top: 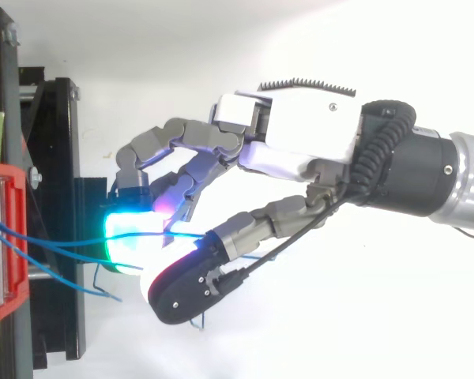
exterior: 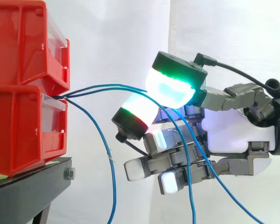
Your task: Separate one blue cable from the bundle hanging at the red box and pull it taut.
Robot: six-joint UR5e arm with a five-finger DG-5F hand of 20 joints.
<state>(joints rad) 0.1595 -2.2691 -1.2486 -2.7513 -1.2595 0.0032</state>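
While my thumb and one finger curl toward each other, their glowing pads close on a blue cable, so my hand pinches it a little way off the red box. That cable runs nearly level from the box's lower bin to the pads. A second strand lies close alongside; I cannot tell whether it is pinched too. My other fingers reach out underneath, loosely bent, holding nothing. A loose strand hangs from the box past the black stand, and blue lines droop across my lower fingers.
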